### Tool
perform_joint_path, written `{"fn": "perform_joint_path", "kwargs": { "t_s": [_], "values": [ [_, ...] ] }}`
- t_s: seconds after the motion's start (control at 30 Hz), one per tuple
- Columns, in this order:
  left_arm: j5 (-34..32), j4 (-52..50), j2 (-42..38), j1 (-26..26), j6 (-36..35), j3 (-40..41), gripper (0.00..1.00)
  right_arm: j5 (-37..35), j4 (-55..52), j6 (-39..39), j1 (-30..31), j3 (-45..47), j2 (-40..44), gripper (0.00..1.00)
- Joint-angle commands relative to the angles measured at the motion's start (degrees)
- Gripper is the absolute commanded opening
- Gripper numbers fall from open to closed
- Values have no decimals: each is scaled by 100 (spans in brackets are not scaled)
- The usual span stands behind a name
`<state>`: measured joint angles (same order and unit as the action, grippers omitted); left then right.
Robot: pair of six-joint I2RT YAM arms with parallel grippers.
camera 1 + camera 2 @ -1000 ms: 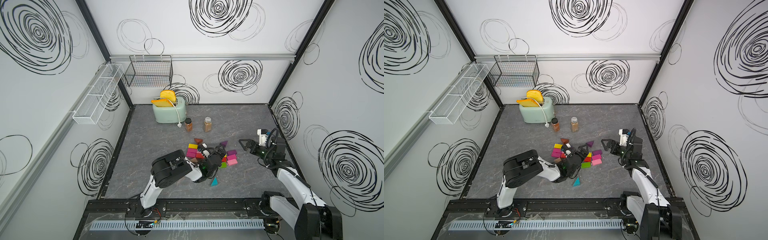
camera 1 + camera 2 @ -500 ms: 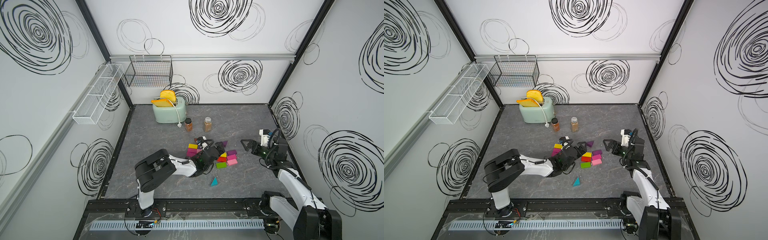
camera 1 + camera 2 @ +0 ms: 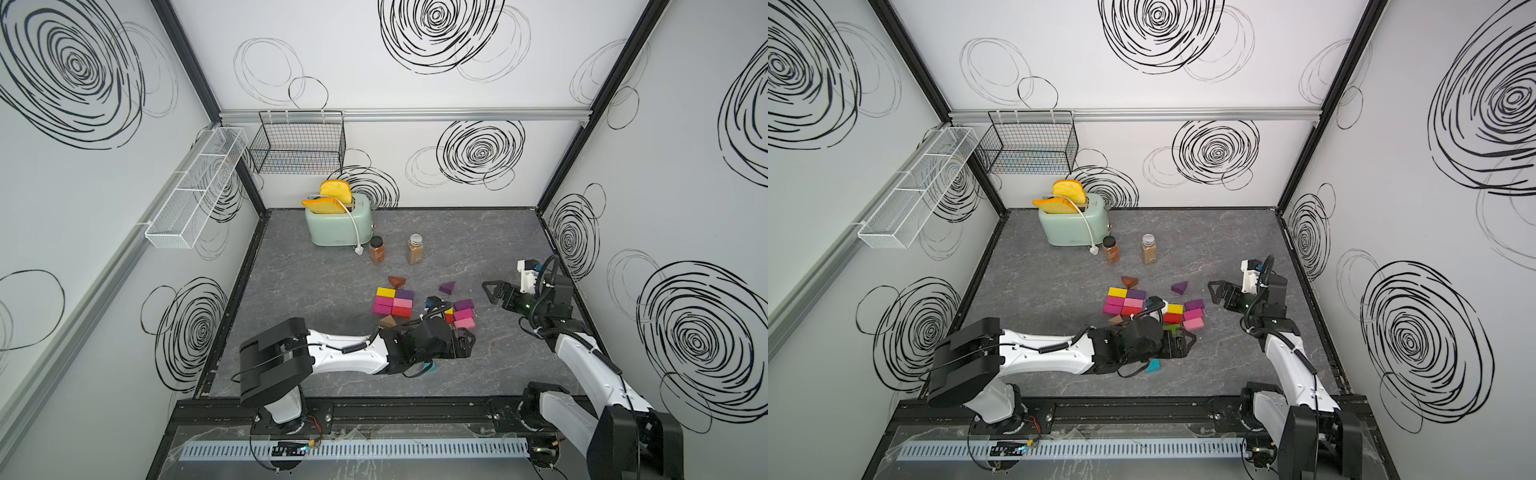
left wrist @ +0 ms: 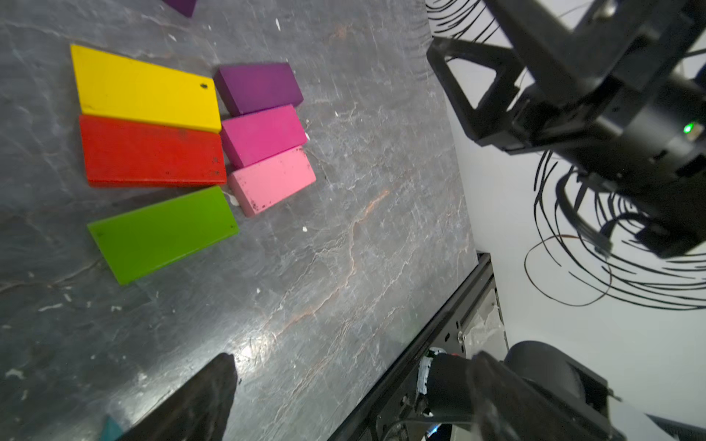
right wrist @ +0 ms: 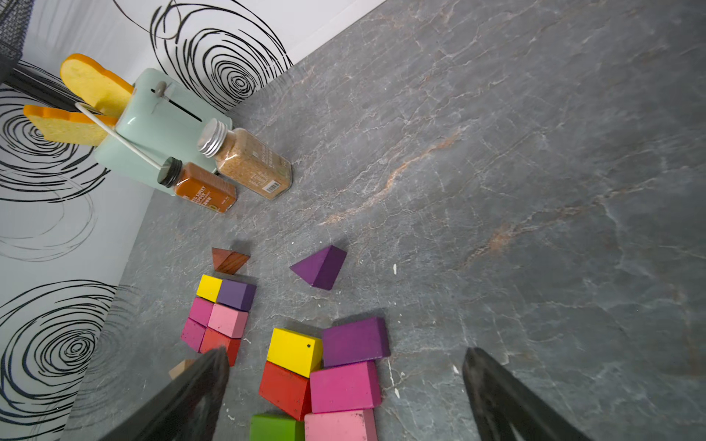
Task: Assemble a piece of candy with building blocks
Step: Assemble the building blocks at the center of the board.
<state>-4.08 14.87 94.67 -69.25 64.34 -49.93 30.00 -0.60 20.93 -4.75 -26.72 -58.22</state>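
Swung down within a second from over the middle of the building blocks (image 3: 463, 314), the left gripper (image 3: 464, 345) now sits at the near edge of the right-hand group, its arm stretched low across the grey tabletop (image 3: 316, 266); the right gripper (image 3: 492, 291) has barely stirred. In a top view, a six-brick rectangle (image 3: 392, 301) lies mid-table, each brick's long axis running left to right, with a brown wedge (image 3: 397, 281) just beyond it, tip turned toward the bricks, a tan wedge (image 3: 388, 321) at its near side and a purple wedge (image 3: 447, 286) apart, farther right. In a top view, the teal wedge (image 3: 1153, 365) peeks from beneath the left forearm, and the purple brick (image 3: 1194, 304), magenta brick (image 3: 1192, 314) and pink brick (image 3: 1194, 323) lie side by side, long axes left to right, beside the yellow slab (image 3: 1175, 308) and red slab (image 3: 1173, 318). The left wrist camera shows the pincer's fingers (image 4: 198, 397) spread wide over bare tabletop with nothing between them; the yellow and red slabs lie parallel and touching, while the green slab (image 4: 164, 233) fans off at an angle, nearest the red at one end. The right wrist camera shows that arm's fingers (image 5: 198, 385) likewise wide apart and empty, held clear of the blocks, with the toaster (image 5: 160, 122) and two spice jars (image 5: 248, 164) beyond.
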Motion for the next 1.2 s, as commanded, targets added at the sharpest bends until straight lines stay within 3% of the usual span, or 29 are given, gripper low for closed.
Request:
{"fn": "perform_joint_path", "kwargs": {
  "t_s": [0.0,0.13,0.43,1.17],
  "values": [
    [245,530,253,136,137,205,100,145,305,-46,-34,-225,-344,99],
    [506,951,543,282,135,221,100,391,561,109,16,-203,-711,99],
    [736,1122,1064,551,84,121,100,-25,395,-65,213,-245,-634,99],
    [657,1052,1497,900,-97,-333,100,-38,388,-133,177,-75,-498,99]
  ]
}}
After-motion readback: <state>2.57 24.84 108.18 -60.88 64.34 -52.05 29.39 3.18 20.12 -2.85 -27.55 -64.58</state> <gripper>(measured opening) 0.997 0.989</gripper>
